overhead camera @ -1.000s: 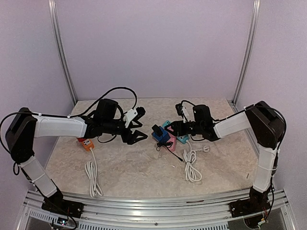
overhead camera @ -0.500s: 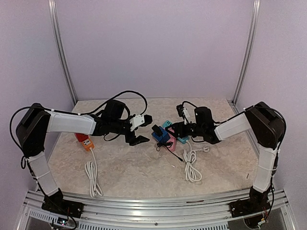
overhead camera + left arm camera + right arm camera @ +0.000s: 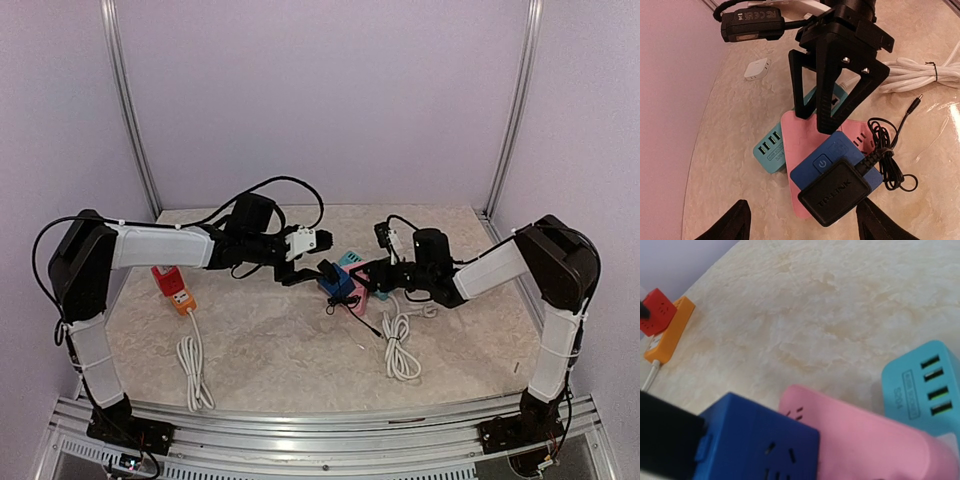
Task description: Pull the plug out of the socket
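A black TP-LINK plug [image 3: 835, 192] sits in a blue socket cube [image 3: 827, 160], which rests on a pink power strip [image 3: 800, 137]. My left gripper [image 3: 807, 225] is open, with one fingertip on each side of the plug, not touching it. In the top view the left gripper [image 3: 305, 265] is just left of the plug [image 3: 328, 272]. My right gripper [image 3: 372, 283] hovers over the far end of the pink strip. In the left wrist view its fingers [image 3: 812, 85] are open over the strip. The right wrist view shows the blue cube [image 3: 755, 440] and the pink strip [image 3: 865, 445] close up.
A teal USB socket [image 3: 771, 150] lies against the pink strip. The plug's black cord [image 3: 887, 150] is coiled to the right. A white adapter [image 3: 757, 69] and a white cable bundle [image 3: 400, 350] lie nearby. An orange strip with a red cube [image 3: 175, 290] and its white cable [image 3: 192, 365] are at the left.
My left arm has reached to the right, bringing its open gripper up to the plug. The right gripper has stayed at the pink strip.
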Robot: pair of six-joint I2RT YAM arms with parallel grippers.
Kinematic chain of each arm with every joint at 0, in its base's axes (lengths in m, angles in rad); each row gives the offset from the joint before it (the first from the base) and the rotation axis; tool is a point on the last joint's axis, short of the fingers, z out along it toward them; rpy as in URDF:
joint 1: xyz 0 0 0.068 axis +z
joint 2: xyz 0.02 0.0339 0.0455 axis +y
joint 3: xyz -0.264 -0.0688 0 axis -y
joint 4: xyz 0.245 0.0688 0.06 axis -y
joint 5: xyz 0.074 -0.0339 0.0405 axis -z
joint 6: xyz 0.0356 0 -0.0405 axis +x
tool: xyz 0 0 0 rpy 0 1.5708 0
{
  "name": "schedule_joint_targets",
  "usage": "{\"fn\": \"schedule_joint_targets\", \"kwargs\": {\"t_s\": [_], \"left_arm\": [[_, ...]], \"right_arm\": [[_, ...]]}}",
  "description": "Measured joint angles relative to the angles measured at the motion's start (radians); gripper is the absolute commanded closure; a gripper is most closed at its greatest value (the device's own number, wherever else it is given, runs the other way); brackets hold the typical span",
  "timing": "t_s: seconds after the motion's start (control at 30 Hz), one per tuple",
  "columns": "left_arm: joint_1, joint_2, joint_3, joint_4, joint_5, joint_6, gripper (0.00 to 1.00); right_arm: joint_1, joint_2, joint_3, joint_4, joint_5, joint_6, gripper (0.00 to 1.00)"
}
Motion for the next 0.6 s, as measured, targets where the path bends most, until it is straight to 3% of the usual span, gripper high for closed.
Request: {"fn": "schedule_joint_targets", "kwargs": {"t_s": [0.13,0.37,0.6], "left_arm": [[-0.015,0.017,0.029,-0.053,0.008,0.043,0.4],[-0.059,0.03,0.045,-0.106,-0.001,0.098,0.64],[-0.09,0.03,0.061,-0.146,-0.041,0.122,0.72]], "right_arm": [[-0.011,-0.004,-0.025,0.028,-0.023,0.015,0.4],[-0.051,-0.007,-0.068,0.061,-0.043,0.047,0.4],[-0.061,-0.007,-0.081,0.077,-0.056,0.067,0.4]]}}
